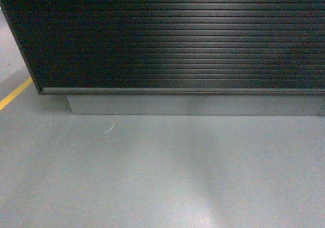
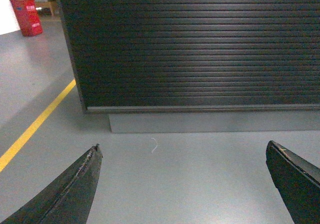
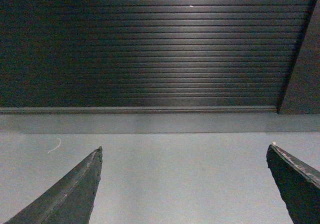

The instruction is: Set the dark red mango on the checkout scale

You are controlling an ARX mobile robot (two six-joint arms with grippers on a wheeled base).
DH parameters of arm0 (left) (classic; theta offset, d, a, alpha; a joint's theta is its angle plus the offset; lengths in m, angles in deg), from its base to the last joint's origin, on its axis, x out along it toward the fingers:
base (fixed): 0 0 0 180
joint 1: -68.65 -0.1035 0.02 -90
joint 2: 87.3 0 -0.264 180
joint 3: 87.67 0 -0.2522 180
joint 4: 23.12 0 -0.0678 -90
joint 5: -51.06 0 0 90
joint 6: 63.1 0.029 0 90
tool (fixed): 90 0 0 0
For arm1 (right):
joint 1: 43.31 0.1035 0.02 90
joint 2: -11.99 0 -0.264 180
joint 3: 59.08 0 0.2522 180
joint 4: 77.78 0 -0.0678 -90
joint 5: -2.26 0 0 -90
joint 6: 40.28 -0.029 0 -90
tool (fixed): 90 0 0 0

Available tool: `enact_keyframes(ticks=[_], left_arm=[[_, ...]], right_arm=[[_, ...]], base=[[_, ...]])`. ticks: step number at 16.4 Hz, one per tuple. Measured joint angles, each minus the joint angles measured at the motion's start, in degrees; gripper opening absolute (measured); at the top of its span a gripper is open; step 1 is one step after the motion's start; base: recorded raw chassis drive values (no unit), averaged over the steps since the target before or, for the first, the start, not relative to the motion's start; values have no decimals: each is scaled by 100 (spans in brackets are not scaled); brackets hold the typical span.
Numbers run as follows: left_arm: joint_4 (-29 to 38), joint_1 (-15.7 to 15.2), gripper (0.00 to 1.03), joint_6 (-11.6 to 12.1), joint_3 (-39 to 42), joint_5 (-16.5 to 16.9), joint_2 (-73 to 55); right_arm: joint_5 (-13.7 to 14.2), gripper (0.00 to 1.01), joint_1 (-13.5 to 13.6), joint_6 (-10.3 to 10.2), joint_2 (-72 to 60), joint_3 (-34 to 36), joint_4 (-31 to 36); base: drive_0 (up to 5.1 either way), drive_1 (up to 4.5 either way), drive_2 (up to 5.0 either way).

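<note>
The checkout fills the upper half of the head view as a ribbed black front panel on a grey plinth; its top is out of view. The same ribbed panel of the checkout faces the left wrist camera, and the checkout also faces the right wrist camera. My left gripper is open, its two dark fingers wide apart over bare grey floor. My right gripper is open too, with nothing between its fingers. The dark red mango and the scale are out of view. Neither gripper shows in the head view.
Grey floor lies in front of the counter, with a small white scrap on it. A yellow floor line runs along the left. A red crate stands far back left. A dark side panel closes the right.
</note>
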Motion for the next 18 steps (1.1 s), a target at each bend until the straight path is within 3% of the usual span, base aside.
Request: enact_keyframes(ticks=[18], left_arm=[[13, 0, 98, 0, 0, 4, 0]], right_arm=[[0, 98, 0, 0, 0, 0, 0]], base=[[-4, 334, -342]])
